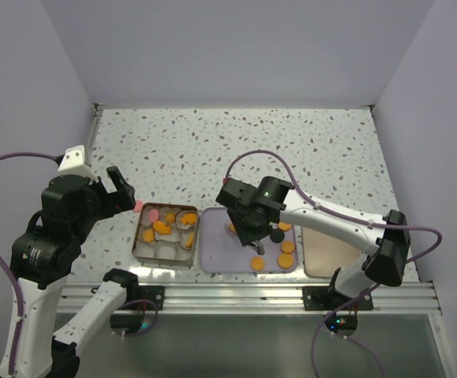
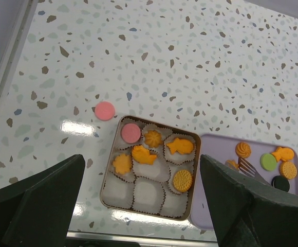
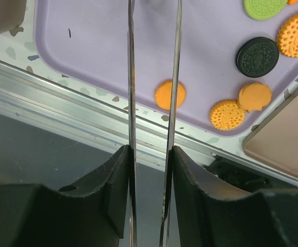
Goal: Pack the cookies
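Note:
A tin (image 1: 143,248) lined with white paper cups holds several orange cookies and a pink one (image 2: 130,132). Another pink cookie (image 2: 105,110) lies on the table beside it. A purple tray (image 1: 221,256) carries more cookies: orange ones (image 3: 170,94), a black one (image 3: 257,56) and a green one (image 2: 267,161). My right gripper (image 1: 252,235) is shut on metal tongs (image 3: 131,77), low over the tray; in the right wrist view the tong tips are out of frame. My left gripper (image 1: 118,189) is open and empty, high above the tin.
A tan lid (image 1: 328,252) lies right of the tray. An aluminium rail (image 1: 236,295) runs along the table's near edge. White walls close in the back and both sides.

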Controlling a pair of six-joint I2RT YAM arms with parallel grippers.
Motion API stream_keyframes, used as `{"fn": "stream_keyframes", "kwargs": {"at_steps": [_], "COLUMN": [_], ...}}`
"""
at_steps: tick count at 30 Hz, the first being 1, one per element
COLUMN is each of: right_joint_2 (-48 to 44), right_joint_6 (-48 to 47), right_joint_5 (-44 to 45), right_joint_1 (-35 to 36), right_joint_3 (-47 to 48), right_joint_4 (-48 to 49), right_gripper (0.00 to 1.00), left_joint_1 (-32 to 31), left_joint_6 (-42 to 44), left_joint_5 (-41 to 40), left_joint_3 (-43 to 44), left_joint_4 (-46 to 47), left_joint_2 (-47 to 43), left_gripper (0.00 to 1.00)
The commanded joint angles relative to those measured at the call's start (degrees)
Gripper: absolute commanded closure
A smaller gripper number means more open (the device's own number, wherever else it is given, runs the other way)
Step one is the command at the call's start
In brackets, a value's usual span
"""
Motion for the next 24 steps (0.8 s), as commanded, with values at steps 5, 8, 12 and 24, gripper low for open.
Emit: {"fn": "stream_keyframes", "kwargs": {"at_steps": [5, 8, 12, 24], "right_joint_2": [-1.61, -1.34, -1.43, 6.47], "right_joint_6": [-1.63, -1.81, -1.81, -1.37], "right_joint_5": [1.59, 1.68, -1.22, -14.49], "right_joint_1": [-0.21, -0.29, -0.21, 7.35], "right_joint_3": [11.68, 16.17, 19.87, 29.71], "right_joint_4": [-5.0, -6.68, -6.51, 2.8], "right_gripper": [0.66, 0.66, 0.66, 0.64], "left_joint_1": [-0.27, -0.27, -0.27, -0.27], "left_joint_6": [-1.49, -1.49, -1.49, -1.23], "left_joint_5": [-0.27, -0.27, -0.27, 1.05], "left_joint_3": [1.42, 1.68, 2.3, 3.18], "left_joint_4": [0.55, 0.72, 1.42, 4.76], "left_joint_2": [0.53, 0.97, 1.85, 5.19], "left_gripper": [0.0, 0.0, 0.0, 0.0]}}
